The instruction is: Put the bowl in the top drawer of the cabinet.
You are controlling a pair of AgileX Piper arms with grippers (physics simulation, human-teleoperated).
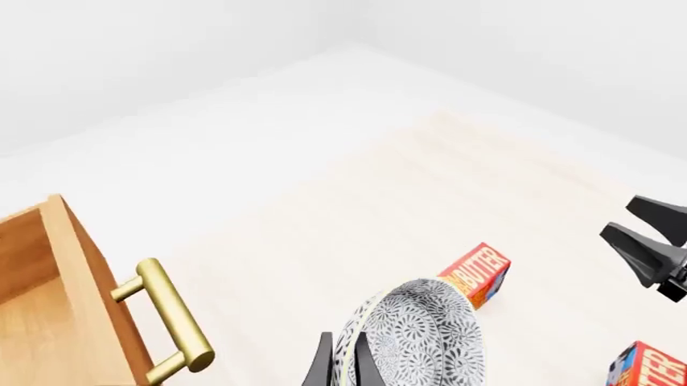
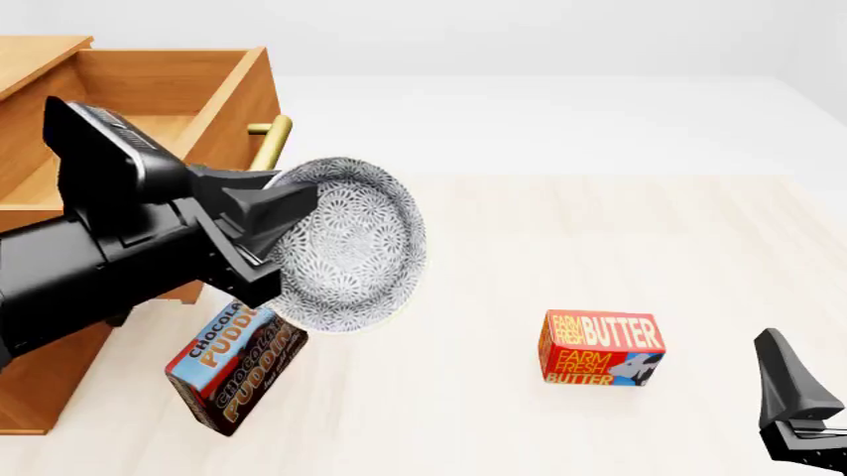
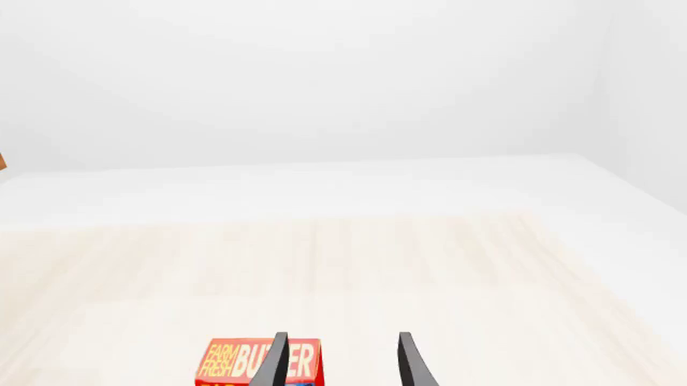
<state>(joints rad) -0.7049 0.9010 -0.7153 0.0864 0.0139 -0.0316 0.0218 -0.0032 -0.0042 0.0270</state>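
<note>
The bowl (image 2: 355,246), white with a blue-grey floral pattern, hangs tilted on edge above the table. My left gripper (image 2: 298,216) is shut on its rim, just to the right of the cabinet (image 2: 40,382). The top drawer (image 2: 159,74) stands pulled out, its brass handle (image 2: 272,139) just behind the bowl. In the left wrist view the fingers (image 1: 322,366) pinch the bowl (image 1: 424,338), with the drawer (image 1: 48,273) off to one side. My right gripper (image 3: 341,366) is open, low at the near right of the table (image 2: 794,397).
A chocolate pudding box (image 2: 236,369) lies under my left arm by the cabinet's front. A red butter box (image 2: 602,349) sits on the light wood table (image 2: 556,238) between the arms, just past the right gripper's fingers (image 3: 413,362). White floor lies beyond.
</note>
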